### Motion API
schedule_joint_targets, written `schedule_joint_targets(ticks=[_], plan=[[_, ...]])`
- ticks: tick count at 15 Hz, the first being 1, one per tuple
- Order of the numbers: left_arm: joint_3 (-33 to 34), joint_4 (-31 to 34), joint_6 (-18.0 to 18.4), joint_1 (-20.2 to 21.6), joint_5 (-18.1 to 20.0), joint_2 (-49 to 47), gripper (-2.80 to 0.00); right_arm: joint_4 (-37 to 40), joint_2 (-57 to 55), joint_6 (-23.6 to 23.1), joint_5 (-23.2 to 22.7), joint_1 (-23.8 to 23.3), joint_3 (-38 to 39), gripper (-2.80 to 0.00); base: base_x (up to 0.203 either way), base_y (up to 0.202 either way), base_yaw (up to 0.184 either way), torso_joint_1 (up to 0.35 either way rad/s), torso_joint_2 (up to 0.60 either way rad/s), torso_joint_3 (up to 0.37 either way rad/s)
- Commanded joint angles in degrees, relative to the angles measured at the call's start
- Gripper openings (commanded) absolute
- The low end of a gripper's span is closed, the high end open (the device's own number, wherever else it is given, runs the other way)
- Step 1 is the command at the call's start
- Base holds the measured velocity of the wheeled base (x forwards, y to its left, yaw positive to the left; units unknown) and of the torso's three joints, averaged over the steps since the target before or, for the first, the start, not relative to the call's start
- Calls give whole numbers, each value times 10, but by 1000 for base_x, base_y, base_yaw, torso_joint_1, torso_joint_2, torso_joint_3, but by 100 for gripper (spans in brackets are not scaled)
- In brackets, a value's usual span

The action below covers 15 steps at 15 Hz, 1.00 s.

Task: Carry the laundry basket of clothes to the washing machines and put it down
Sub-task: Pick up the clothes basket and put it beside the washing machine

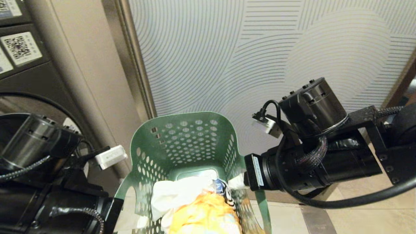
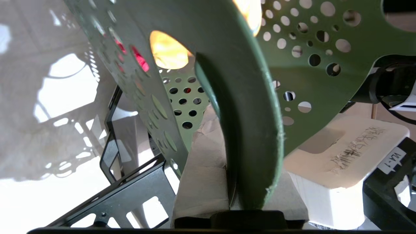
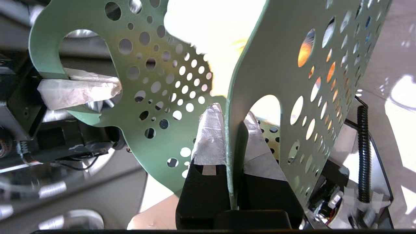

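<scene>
Patterned wall panel (image 1: 260, 48) ahead; washer (image 1: 29, 81) at left. Basket (image 1: 182, 143) hangs between both arms, clothes (image 1: 195, 204) inside. Left gripper (image 2: 227, 182) clamped on one rim edge, right gripper (image 3: 232, 130) clamped on the opposite rim.

A pale grey wall panel with fine raised lines in curved, fan-like arcs (image 1: 260, 55) fills most of the head view. Along its left edge runs a slanted brushed-metal trim strip (image 1: 130, 55), and beside that a plain beige wall section (image 1: 87, 65). Below lies a floor of light beige tiles (image 1: 357, 217), crossed by a grey metal strip (image 1: 313, 221). Bright light falls in patches on the floor (image 2: 48, 182).
</scene>
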State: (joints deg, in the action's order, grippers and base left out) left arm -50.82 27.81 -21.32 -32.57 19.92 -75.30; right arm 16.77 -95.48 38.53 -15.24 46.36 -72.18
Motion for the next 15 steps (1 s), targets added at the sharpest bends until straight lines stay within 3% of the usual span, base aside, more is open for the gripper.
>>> schedule_joint_targets(ticks=[1, 15], plan=[[1, 1, -1, 0, 1, -1, -280, 1, -1, 2, -1, 0, 3, -280, 0, -11, 168, 2, 2, 7], [35, 1, -1, -1, 0, 34, -280, 1, 22, 1, -1, 4, 29, -280, 1, -7, 174, 2, 4, 4]])
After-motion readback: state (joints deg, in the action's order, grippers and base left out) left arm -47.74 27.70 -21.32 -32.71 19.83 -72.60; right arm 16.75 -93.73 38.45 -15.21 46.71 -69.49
